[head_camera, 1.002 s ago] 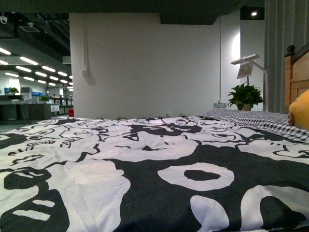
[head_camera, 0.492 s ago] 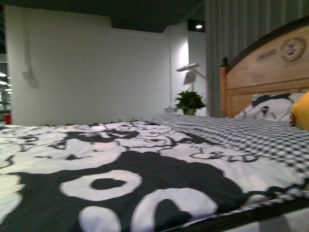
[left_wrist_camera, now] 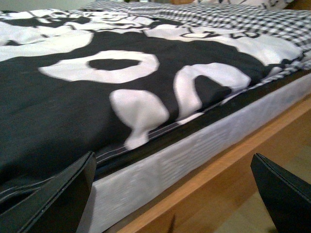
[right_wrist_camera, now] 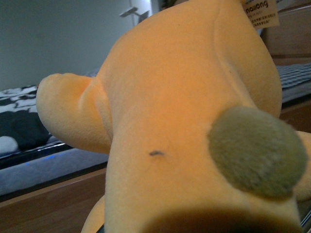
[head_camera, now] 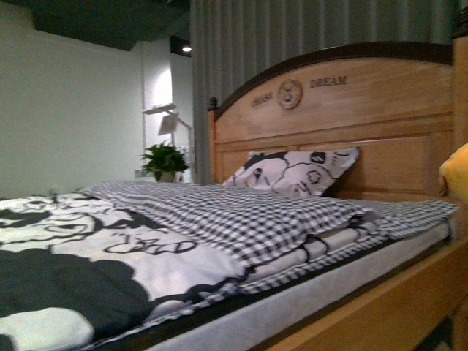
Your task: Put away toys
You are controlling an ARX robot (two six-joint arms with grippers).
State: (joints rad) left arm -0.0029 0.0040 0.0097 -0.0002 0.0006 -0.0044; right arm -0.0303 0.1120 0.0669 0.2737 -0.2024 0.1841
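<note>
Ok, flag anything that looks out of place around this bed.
Only the yellow-orange plush toy: it pokes in at the front view's right edge and fills the right wrist view. A small dark mark shows on its fabric. The bedding looks tidy.

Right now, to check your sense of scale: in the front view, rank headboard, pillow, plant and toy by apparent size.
1. headboard, by far.
2. pillow.
3. plant, though it stands farther back, so true size is unsure.
Unranked: toy, cut off by the frame edge.
</note>
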